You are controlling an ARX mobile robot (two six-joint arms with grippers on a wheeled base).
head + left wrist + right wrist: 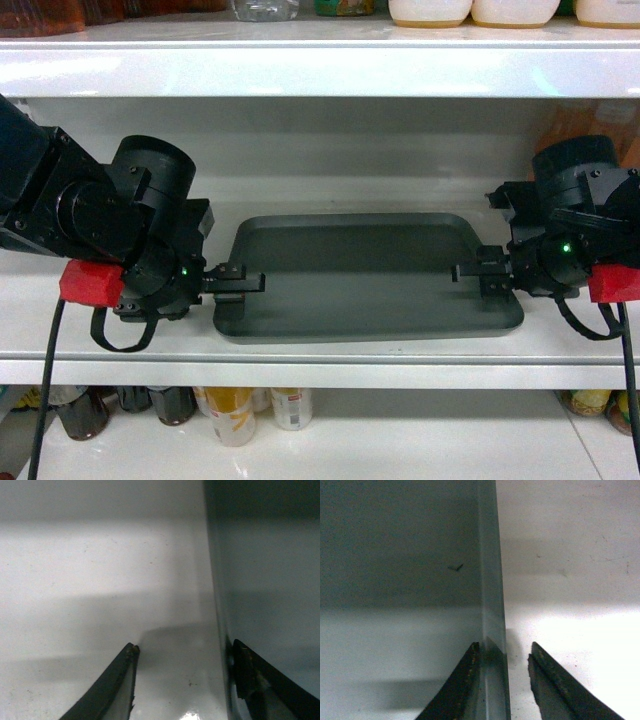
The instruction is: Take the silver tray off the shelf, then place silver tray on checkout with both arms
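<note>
Lying flat near the front edge of the glossy white metal shelf board (300,355), the matte grey-green rectangular tray (365,275) has a black gripper at each short end: the left gripper (240,282) and the right gripper (478,270). Both sets of jaws are spread, each straddling the low raised rim without pinching it. The tray looks stiff, light and rather slick, so I judge the rims at mid-end the best hold; no brand, label or writing can be read.
</note>
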